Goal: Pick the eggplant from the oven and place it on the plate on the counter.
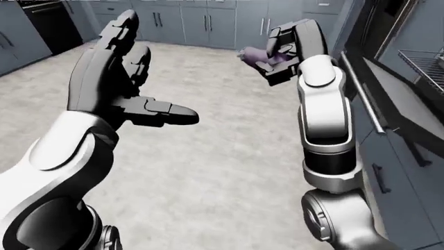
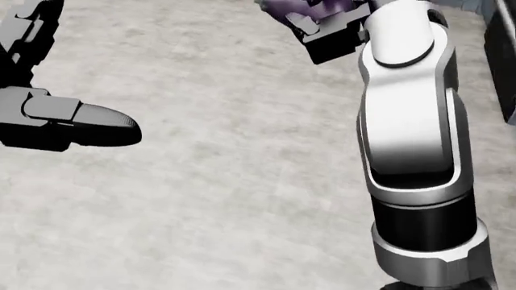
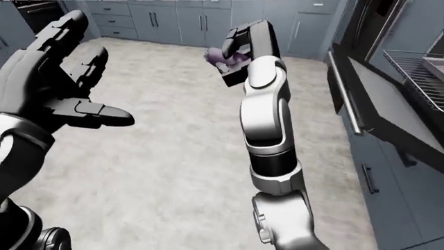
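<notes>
Grey floor (image 1: 208,172) fills the views, the open oven door (image 3: 389,112) at three o'clock. Left hand (image 1: 114,78) is spread and empty. Right hand (image 1: 288,49) clasps the purple eggplant (image 1: 255,54) (half hidden); a loose grip could drop it while turning, plate unseen.

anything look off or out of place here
Only the oven door, hanging open at the right with the rack exposed. The right hand grips the purple eggplant over bare floor; the left hand is open. Nothing spilled or damaged.
</notes>
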`<state>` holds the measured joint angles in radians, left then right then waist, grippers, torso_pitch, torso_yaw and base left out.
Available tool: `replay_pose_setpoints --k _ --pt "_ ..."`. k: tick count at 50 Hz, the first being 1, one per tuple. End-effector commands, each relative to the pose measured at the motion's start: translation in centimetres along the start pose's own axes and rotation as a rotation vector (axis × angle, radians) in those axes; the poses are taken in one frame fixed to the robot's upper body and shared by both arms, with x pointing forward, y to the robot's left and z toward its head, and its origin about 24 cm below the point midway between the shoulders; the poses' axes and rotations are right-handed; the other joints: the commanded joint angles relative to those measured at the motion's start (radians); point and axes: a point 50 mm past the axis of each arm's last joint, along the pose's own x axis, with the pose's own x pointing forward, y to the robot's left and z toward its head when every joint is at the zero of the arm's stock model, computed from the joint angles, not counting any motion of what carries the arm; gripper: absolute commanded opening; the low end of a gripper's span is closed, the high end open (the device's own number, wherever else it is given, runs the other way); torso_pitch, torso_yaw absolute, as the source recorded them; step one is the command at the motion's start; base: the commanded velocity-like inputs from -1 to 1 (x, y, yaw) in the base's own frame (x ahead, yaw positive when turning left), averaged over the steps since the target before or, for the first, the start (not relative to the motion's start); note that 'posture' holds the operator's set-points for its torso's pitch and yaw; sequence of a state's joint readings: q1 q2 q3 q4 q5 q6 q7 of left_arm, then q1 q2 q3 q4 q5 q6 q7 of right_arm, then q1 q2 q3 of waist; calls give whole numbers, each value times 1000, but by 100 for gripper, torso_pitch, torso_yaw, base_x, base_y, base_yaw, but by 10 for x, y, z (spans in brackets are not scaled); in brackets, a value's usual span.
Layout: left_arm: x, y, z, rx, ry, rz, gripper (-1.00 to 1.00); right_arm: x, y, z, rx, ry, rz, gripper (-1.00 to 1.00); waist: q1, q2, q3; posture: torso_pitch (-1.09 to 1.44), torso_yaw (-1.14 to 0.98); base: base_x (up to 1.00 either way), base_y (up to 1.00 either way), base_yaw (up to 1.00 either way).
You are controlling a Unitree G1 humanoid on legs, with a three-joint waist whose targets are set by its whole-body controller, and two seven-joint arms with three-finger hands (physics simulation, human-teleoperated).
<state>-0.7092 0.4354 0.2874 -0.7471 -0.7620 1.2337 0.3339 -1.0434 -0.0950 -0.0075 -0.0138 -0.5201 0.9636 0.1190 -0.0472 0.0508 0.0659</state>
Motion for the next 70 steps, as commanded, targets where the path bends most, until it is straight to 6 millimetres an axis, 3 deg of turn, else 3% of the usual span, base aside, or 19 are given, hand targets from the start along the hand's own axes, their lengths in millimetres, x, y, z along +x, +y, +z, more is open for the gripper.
replay_pose_setpoints --k 1,9,13,15,17,20,23,25,26,37,41,43,46,51,54,56,64,67,70 --pt "-1 0 11 5 -64 4 100 -4 -14 19 11 -96 -61 -100 -5 20 -17 0 0 100 0 0" --pt "0 -2 12 4 -65 1 100 1 -21 6 21 -66 -67 -100 16 -2 -64 0 0 100 -5 0" --pt "1 -4 12 6 -67 -7 100 3 -25 2 36 -50 -78 -100 -48 46 -25 0 0 76 0 -81" --pt "1 -4 12 8 -66 -8 100 2 -26 2 35 -51 -80 -100 -37 8 5 0 0 64 0 -94" --pt "1 -4 11 8 -65 -7 100 2 -26 3 32 -54 -81 -100 -40 -4 -70 0 0 64 0 -94" --pt "0 -5 11 8 -65 -8 100 1 -27 5 32 -64 -83 -100 -24 -25 -35 0 0 64 0 -94" --pt "1 -5 9 7 -62 -8 100 -2 -26 5 29 -67 -77 -100 -7 31 -19 0 0 64 0 -94" --pt "1 -5 8 8 -60 -8 100 -2 -26 5 28 -71 -76 -100 15 140 -50 0 0 64 0 -94" --pt "1 -6 8 8 -60 -8 100 -3 -26 4 29 -74 -76 -100 18 64 -17 0 0 64 0 -95" --pt "2 -6 6 6 -60 -8 100 -3 -27 4 25 -85 -79 -100 44 44 -59 0 0 64 0 -92" --pt "0 -6 6 4 -62 -6 100 -5 -25 5 15 -86 -70 -98 50 -55 -63 0 0 84 -24 -18" --pt "0 -5 5 2 -61 -6 100 -5 -25 5 9 -88 -70 -99 59 -70 -5 0 0 99 -2 0" --pt "1 -5 2 0 -57 -6 100 -4 -23 4 2 -89 -69 -99 60 -99 -48 0 0 100 0 0" --pt "1 -6 1 -1 -57 -7 100 -4 -24 4 2 -92 -67 -99 51 -86 -57 0 0 100 0 0" --pt "1 -6 2 -2 -59 -7 100 -5 -23 5 3 -95 -66 -99 67 14 -66 0 0 100 0 0" --pt "1 -6 2 -2 -59 -8 100 -5 -22 5 4 -97 -64 -99 60 4 -13 0 0 100 0 0" --pt "1 -6 5 0 -64 -8 100 -6 -23 6 9 -101 -59 -98 70 33 -53 0 0 100 0 0" --pt "1 -7 5 1 -66 -9 100 -7 -23 7 11 -103 -58 -98 63 16 -74 0 0 100 0 0" --pt "1 -7 5 1 -64 -9 100 -7 -22 6 12 -104 -54 -98 45 -73 -53 0 0 100 0 0"
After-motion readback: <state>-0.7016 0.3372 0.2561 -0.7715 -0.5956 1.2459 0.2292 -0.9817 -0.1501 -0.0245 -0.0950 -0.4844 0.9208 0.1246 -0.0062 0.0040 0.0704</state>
